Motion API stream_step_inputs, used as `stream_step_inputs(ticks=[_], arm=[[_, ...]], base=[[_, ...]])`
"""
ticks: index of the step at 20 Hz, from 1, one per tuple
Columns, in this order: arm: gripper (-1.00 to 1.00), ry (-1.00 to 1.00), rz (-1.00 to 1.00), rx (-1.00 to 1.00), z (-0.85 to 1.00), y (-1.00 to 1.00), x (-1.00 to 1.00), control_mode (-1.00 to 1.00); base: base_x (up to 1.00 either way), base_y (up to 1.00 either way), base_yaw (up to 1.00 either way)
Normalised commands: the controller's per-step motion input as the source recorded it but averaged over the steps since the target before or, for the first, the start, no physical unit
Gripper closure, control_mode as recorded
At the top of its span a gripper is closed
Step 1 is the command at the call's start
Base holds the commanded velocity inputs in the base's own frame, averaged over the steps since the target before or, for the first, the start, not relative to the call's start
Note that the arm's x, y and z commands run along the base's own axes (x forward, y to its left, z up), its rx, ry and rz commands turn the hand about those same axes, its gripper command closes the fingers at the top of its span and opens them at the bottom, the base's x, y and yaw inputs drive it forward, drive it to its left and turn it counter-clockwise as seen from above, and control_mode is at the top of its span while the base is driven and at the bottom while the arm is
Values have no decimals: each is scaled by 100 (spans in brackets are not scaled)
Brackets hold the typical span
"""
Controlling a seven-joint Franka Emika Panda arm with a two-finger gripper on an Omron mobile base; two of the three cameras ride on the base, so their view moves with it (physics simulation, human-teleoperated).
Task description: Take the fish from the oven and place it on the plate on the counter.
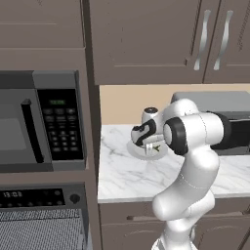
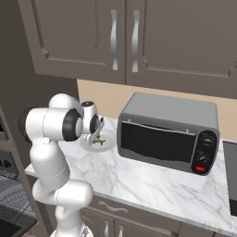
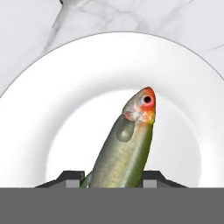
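A slender olive-green fish point(image 3: 127, 153) with an orange-red head rises from between my two dark fingertips, and my gripper point(image 3: 116, 177) is shut on the middle of its body. It hangs just over the middle of the white plate point(image 3: 65, 87). From the base, the gripper point(image 1: 149, 146) points down onto the plate point(image 1: 133, 149) at the back left of the marble counter point(image 1: 127, 178), with the fish point(image 1: 157, 149) a small green fleck at its tips. The right base view has the gripper point(image 2: 96, 135), the fish point(image 2: 100, 141) and the plate point(image 2: 110, 144) too. The oven point(image 1: 39, 197) sits at lower left.
A microwave point(image 1: 39, 122) is built in above the oven. A silver toaster oven point(image 2: 169, 134) stands on the counter point(image 2: 152, 180) right of the plate. Wall cabinets point(image 2: 125, 37) hang overhead. My own arm's elbow point(image 1: 190, 132) stands in front of the plate.
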Motion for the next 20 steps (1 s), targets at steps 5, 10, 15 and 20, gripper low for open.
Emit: stream_step_inputs(ticks=[5, 10, 15, 20], arm=[[100, 1, 0, 0, -35, -9, 23, -100], [100, 0, 0, 0, -36, -2, 23, -100], [100, 0, 0, 0, -41, 0, 27, -100], [-100, -1, 0, 0, -23, 0, 4, -100]], base=[[0, 0, 0], [0, 0, 0], [0, 0, 0], [0, 0, 0]])
